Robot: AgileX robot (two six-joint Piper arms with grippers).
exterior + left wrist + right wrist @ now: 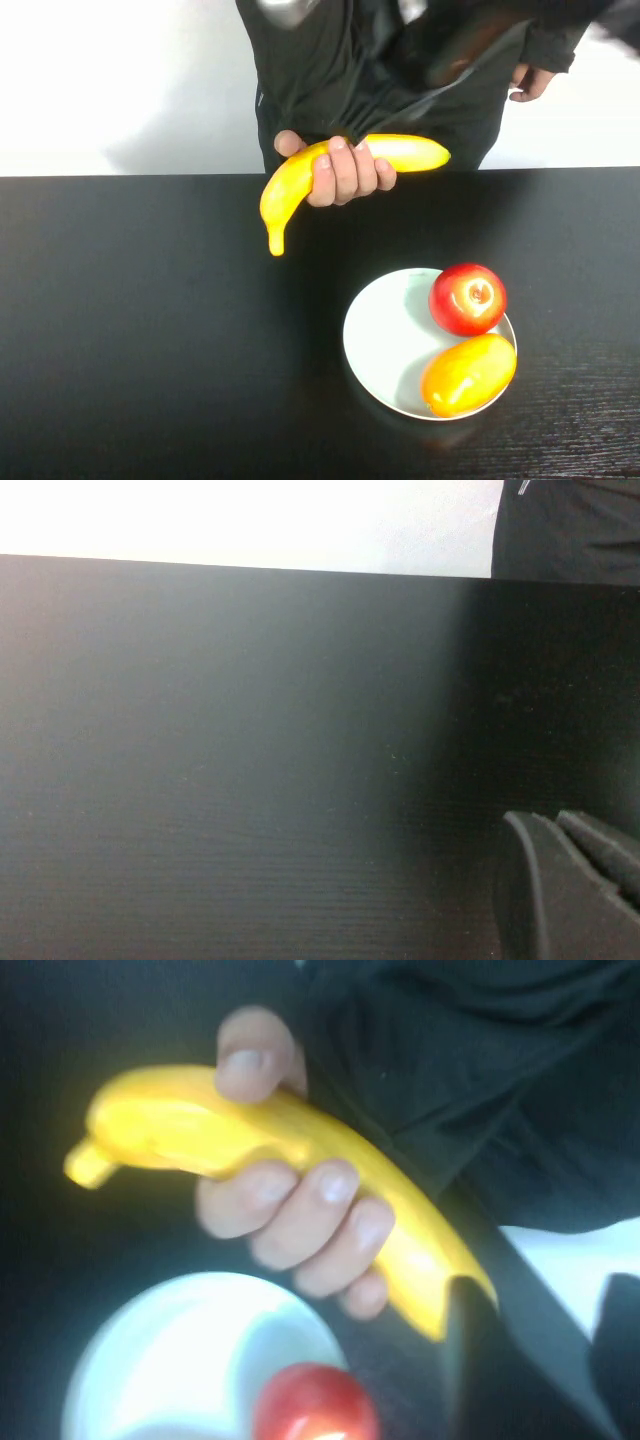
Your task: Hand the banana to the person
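The person (pixel 330 60) in dark clothes stands behind the table's far edge. Their bare hand (pixel 345 170) grips the long yellow banana (pixel 410 152) above the table, stem pointing down to the left. My right gripper (pixel 465 60) is a blurred dark shape raised in front of the person's torso, just above the banana's blunt end. In the right wrist view the banana (pixel 160 1125) lies in the hand (pixel 300 1200); my right gripper (pixel 550 1360) is nearly shut and empty, one finger beside the banana's end. My left gripper (pixel 575 880) is shut, low over bare table.
A white plate (pixel 380 340) sits at the table's front right with a red apple (pixel 467 298) and a yellow-orange mango (pixel 468 373) on it. The plate (pixel 170 1350) and apple (pixel 315 1405) show in the right wrist view. The black table (pixel 150 330) spreads left.
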